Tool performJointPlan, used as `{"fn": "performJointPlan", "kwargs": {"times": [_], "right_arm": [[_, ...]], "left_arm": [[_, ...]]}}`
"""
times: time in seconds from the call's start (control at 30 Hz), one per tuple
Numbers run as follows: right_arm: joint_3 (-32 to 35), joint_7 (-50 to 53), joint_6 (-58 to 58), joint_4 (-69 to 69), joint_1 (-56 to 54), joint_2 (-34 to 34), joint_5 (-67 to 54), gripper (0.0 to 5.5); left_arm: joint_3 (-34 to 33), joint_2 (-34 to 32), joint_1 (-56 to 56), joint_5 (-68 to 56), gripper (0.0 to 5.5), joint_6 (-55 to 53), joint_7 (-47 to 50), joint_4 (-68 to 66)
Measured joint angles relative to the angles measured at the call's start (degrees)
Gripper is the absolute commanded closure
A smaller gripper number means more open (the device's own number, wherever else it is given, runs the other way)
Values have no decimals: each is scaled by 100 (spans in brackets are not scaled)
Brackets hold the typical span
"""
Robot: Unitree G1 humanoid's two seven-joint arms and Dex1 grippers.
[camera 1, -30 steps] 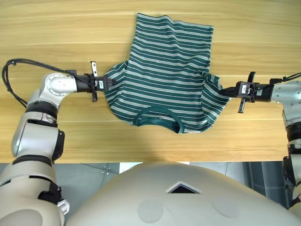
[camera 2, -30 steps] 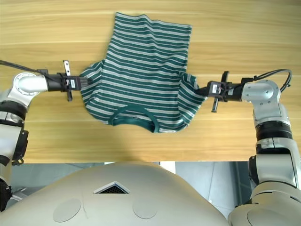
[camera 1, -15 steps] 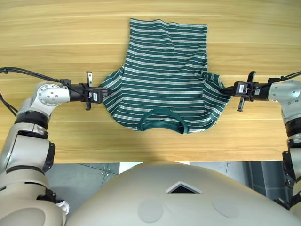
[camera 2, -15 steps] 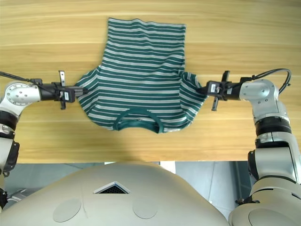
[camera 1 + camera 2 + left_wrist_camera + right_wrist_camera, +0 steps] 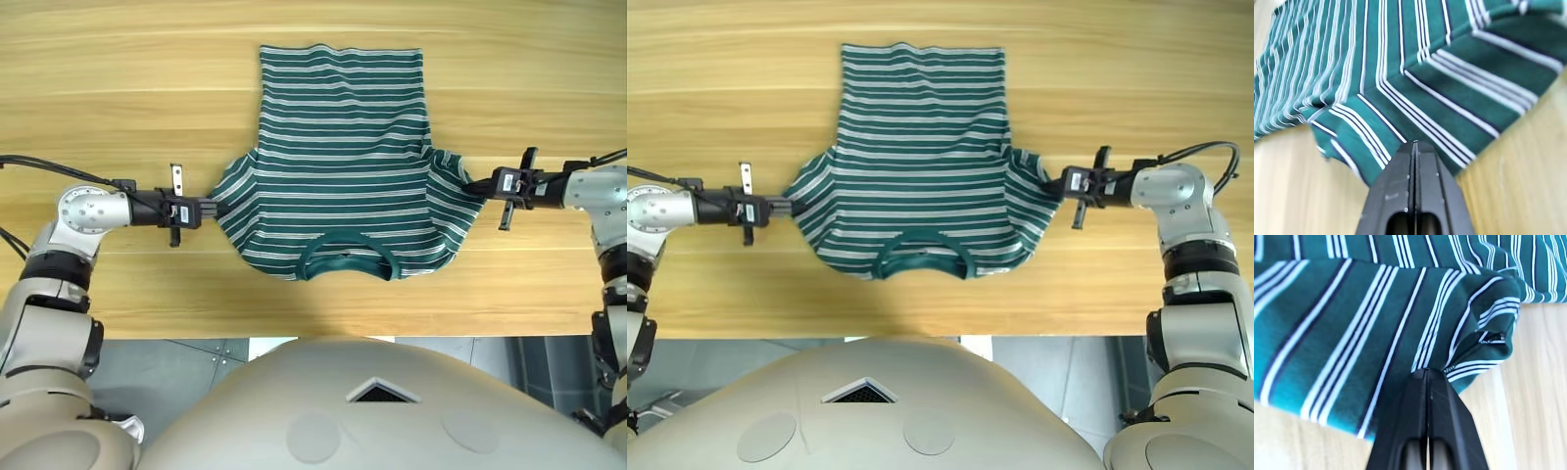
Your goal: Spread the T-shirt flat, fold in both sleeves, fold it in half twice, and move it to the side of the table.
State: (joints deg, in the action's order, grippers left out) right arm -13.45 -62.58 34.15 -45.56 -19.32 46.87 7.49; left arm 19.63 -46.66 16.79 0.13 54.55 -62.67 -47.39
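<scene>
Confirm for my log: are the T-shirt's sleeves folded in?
No, the sleeves of the T-shirt stick out sideways, held by the left tool and right tool.

Head stereo above T-shirt [image 5: 338, 166]; wrist close-ups

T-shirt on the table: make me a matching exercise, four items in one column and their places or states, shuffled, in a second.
Column one:
1. left gripper
2. right gripper
3. collar
4. hem

Column two:
A. toward the far side of the table
B. shut on the right sleeve of the T-shirt
C. the end nearest the robot
D. shut on the left sleeve

Pairs: 1-D, 2-B, 3-C, 4-A.
</scene>
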Motion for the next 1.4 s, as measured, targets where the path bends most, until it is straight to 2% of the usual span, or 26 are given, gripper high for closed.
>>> {"fn": "performJointPlan", "kwargs": {"times": [0.13, 0.27, 0.37, 0.5, 0.63, 0.8, 1.0, 1.4], "right_arm": [[124, -296, -29, 551, 281, 16, -432, 550], [221, -672, -155, 1259, 598, 74, -903, 550], [340, -879, -389, 1816, 852, 99, -1345, 550], [718, -978, -709, 2422, 990, 142, -1947, 550], [955, -904, -810, 2603, 1152, 178, -1997, 550], [1016, -843, -876, 2618, 1182, 159, -1987, 550], [1058, -842, -882, 2634, 1192, 134, -1988, 550], [1068, -839, -918, 2821, 1373, 79, -1991, 550]], "left_arm": [[-90, 1, 3, -237, 548, -124, -268, 157], [-207, 9, 107, 68, 548, -246, -27, 64], [-242, 1, 189, 200, 506, -295, 57, -3], [-368, -176, 57, -54, 443, -360, -286, 279], [-653, -476, -258, -328, 384, -404, -368, 837], [-733, -610, -787, 507, 302, -360, 411, 947], [-677, -573, -1220, 1109, 302, -224, 1212, 1367], [-464, -573, -1140, 1458, 496, -122, 1698, 1257]]}}
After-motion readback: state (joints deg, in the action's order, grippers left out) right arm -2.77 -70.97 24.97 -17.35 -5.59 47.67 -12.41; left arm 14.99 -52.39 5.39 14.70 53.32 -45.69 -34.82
